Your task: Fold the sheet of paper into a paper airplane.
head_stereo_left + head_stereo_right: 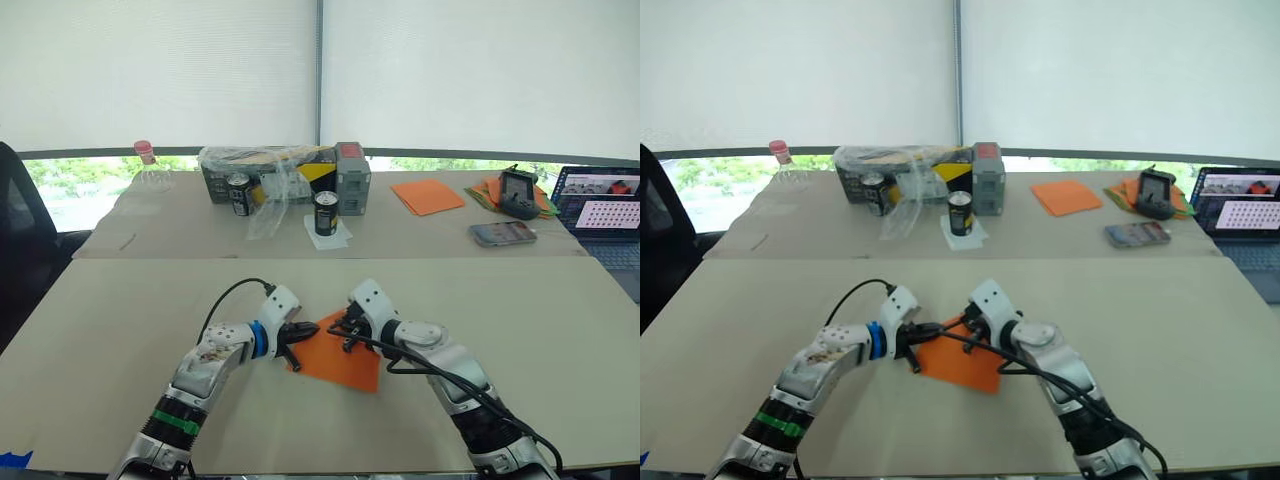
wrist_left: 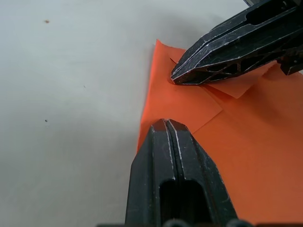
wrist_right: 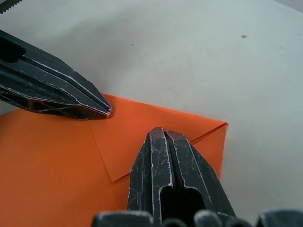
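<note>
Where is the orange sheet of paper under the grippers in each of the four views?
Left eye: sheet of paper, low centre, between both grippers.
Right eye: low centre.
Left wrist: right half.
Right wrist: lower left.
Shared landmark: the folded corner flap, pressed by both shut grippers.

Both arms are silver-grey metal with rounded white housings at the wrists. The left arm [image 1: 205, 375], at lower left of the head view, carries a bright blue ring behind its wrist and a green band lower on the forearm, above a black section. A thin black cable loops up from it. The right arm [image 1: 455, 380], at lower right, has black cables running along its forearm. Each ends in ridged black fingers [image 2: 173, 184] with scuffed pale edges.
</note>
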